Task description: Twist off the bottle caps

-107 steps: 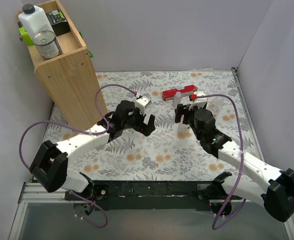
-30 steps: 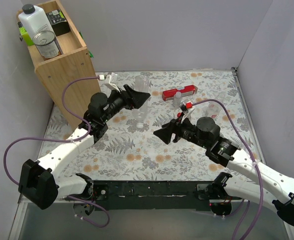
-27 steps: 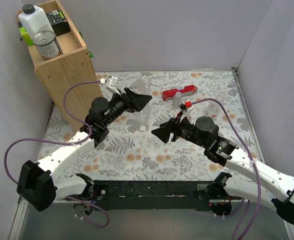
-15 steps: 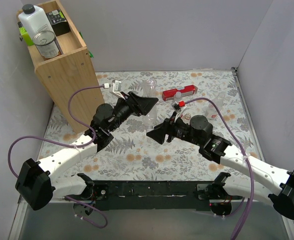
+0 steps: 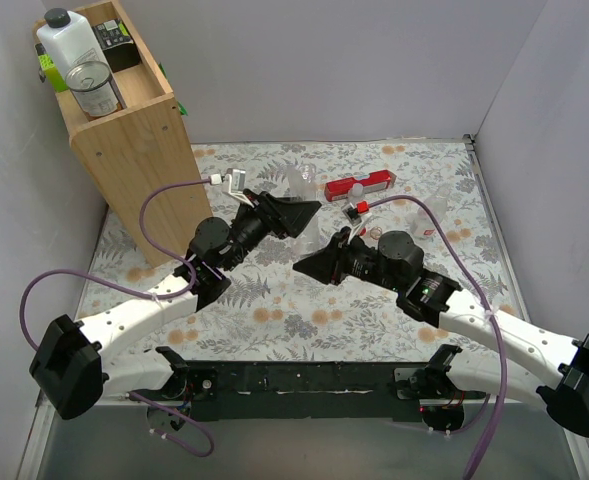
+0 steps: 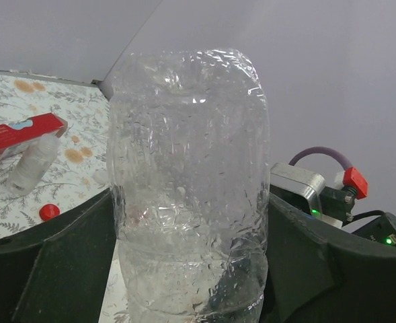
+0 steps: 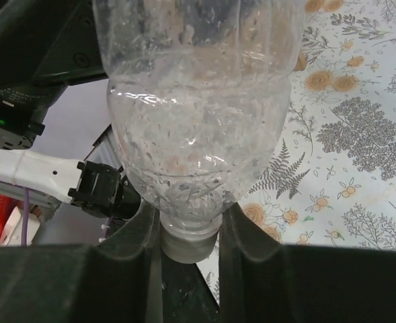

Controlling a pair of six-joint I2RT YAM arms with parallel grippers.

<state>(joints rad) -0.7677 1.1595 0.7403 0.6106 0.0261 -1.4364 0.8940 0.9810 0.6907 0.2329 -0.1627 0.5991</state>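
Note:
A clear plastic bottle [image 5: 299, 185] hangs in the air between my two grippers, above the middle of the flowered mat. In the left wrist view its body [image 6: 187, 168] fills the gap, with the left gripper [image 6: 187, 269] opening to let go of it. My left gripper [image 5: 302, 212] reaches in from the left. My right gripper [image 5: 314, 258] comes from the right and is shut on the bottle cap [image 7: 191, 245], which looks pale here, at the bottle's neck. A loose red cap [image 6: 48, 212] lies on the mat.
A long red box [image 5: 359, 186] lies at the back of the mat with a small clear bottle [image 5: 354, 200] beside it. Another clear bottle [image 5: 434, 212] lies to the right. A tall wooden shelf [image 5: 139, 150] stands at the back left.
My left arm carried the bottle up. My right gripper moved left to meet it and closed on the cap at the neck.

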